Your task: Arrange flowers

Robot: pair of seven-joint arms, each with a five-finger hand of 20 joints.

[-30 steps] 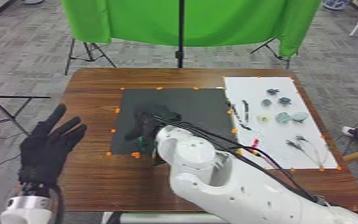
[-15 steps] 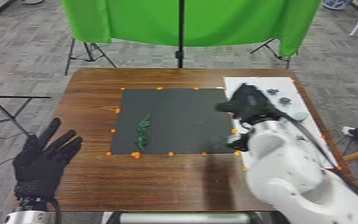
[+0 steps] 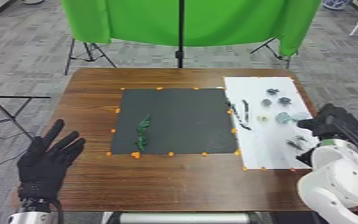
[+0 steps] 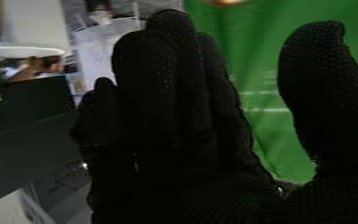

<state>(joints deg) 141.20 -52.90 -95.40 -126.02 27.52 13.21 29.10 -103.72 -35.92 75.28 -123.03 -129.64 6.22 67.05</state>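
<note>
A green leafy stem (image 3: 143, 133) lies upright on the left part of the black mat (image 3: 189, 122). On the white sheet (image 3: 255, 155) are two dark thin stems (image 3: 246, 111), small blue-grey flower heads (image 3: 285, 101), a pale flower (image 3: 262, 119), a pale green round piece (image 3: 284, 118) and grey sprigs (image 3: 297, 142). My right hand (image 3: 334, 124) is over the sheet's right edge, beside the round piece. In the right wrist view my right hand (image 4: 171, 125) has straight fingers, the thumb apart, holding nothing. My left hand (image 3: 44, 162) is held up open at the table's left side.
Orange markers (image 3: 135, 155) line the edges of the mat and sheet on the wooden table (image 3: 180, 187). A green cloth (image 3: 193, 22) hangs on a stand behind the table. A black tripod (image 3: 7, 112) stands at the left.
My right hand has moved from the black mat across the white sheet to its right edge. The green stem on the mat has come into sight. My left hand has shifted slightly.
</note>
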